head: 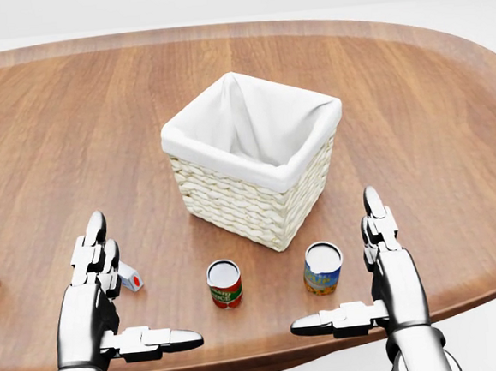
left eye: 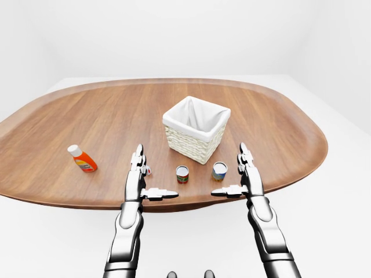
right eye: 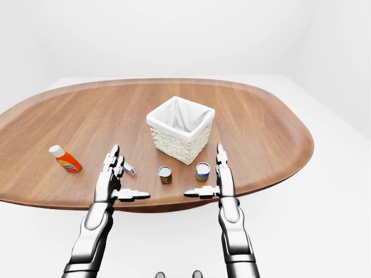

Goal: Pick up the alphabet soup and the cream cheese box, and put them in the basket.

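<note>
A wicker basket with a white cloth lining stands in the middle of the head view on an oval wooden counter, one corner turned toward the bottom of the frame. It holds nothing that shows.

Below the basket, near the lower edge of the counter, two cans stand upright and apart from each other. The one with the blue and yellow label sits lower right of the basket's near corner; the one with the red and green label sits lower left of it. The labels are too small to read, so which is the alphabet soup cannot be told for sure.

A small white box with red and blue markings, likely the cream cheese box, lies at lower left, partly hidden behind the left hand. An orange bottle with a white cap lies tilted further left on the counter, well apart from the rest.

Both hands hover at the bottom of the head view, palms facing inward, holding nothing. The left hand has its fingers spread straight upward and the thumb pointing right. The right hand mirrors it, fingers extended and thumb pointing left, just right of the blue-labelled can but not touching it.
</note>
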Robot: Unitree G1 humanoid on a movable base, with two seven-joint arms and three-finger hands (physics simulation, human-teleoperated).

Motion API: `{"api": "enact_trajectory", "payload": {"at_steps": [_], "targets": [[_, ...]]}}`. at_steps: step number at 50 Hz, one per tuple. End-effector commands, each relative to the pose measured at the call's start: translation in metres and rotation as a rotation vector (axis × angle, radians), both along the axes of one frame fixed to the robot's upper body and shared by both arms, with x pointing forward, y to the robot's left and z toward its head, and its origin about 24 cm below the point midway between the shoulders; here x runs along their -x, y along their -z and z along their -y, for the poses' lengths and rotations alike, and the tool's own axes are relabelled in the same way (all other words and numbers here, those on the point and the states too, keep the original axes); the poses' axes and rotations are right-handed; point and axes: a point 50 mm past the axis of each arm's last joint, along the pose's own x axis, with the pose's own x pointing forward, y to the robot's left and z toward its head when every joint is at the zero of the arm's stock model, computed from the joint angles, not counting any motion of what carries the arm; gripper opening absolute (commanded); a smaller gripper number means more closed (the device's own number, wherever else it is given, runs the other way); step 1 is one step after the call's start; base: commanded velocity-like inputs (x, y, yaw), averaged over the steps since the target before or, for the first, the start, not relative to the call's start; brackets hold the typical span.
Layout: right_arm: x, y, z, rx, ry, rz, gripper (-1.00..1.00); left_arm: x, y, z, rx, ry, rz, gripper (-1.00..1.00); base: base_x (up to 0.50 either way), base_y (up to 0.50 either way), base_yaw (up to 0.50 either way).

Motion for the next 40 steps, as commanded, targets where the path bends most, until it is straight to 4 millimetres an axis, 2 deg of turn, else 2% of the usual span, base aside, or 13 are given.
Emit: {"api": "enact_trajectory", "payload": {"at_steps": [1,40], "targets": [[0.0000,-0.0002,0.0002,-0.001,0.002,0.000,1.00,-0.0001,0.0004,-0.0002,0.001,-0.002,0.000,1.00,0.00,0.00,0.00],[-0.0006,0.0004,0.0003,0.006,0.003,-0.002,1.00,0.0001,-0.0003,0.0000,-0.001,0.000,0.001,1.00,0.00,0.00,0.00]]}}
